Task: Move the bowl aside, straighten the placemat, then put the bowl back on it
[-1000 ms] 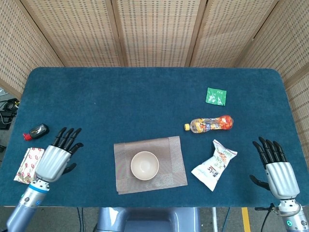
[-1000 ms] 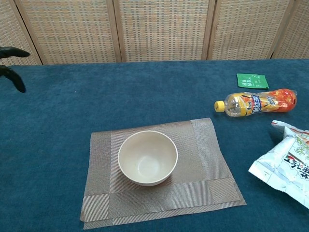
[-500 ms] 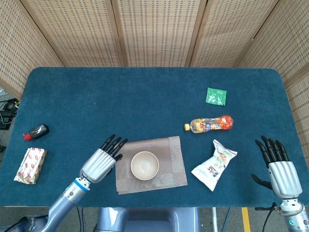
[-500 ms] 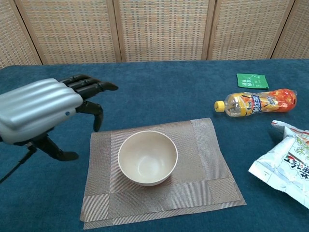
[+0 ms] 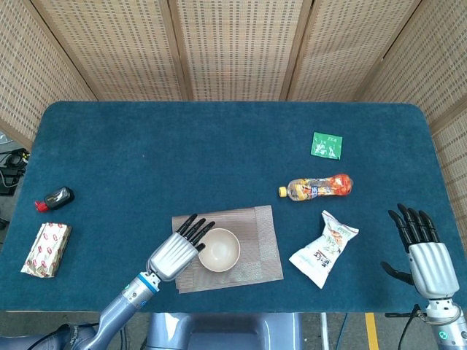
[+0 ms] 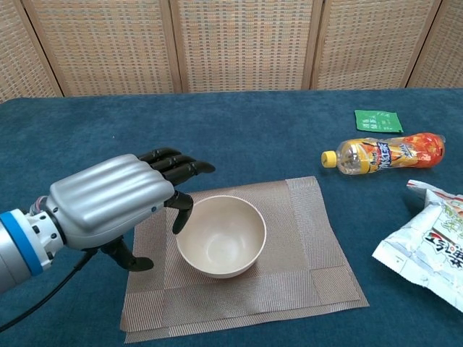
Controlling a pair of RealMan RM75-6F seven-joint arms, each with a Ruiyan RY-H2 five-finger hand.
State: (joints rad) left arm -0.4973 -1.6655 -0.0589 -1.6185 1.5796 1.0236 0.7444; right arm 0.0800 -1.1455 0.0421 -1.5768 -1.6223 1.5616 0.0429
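The bowl (image 5: 219, 249) sits upright on the placemat (image 5: 263, 251), a little toward the mat's 9 o'clock side, and the mat lies slightly askew on the blue table (image 5: 182, 153), near its 6 o'clock edge. The left hand (image 5: 177, 251) hovers over the mat's 9 o'clock part, just beside the bowl; its fingers (image 6: 177, 164) are stretched out and spread apart, holding nothing, their tips reaching by the bowl's rim at about 10 o'clock. In the chest view the index finger points down close to the bowl's wall; whether it touches cannot be told.

The right hand (image 5: 423, 249) is well apart, at the table's 4 o'clock corner, palm down with fingers straight, slightly fanned and empty.

From the bowl, a snack bag (image 5: 324, 248) lies at 3 o'clock, just off the mat's edge. A bottle (image 5: 317, 187) of orange drink lies on its side at 2 o'clock, cap toward the mat. A small green packet (image 5: 326, 144) lies farther out, at 1 o'clock. Over at 9 o'clock, near the table's edge, lie a red-and-white packet (image 5: 47, 249) and, just beyond it, a small black and red object (image 5: 56, 197). Nothing stands between the left hand and the bowl.
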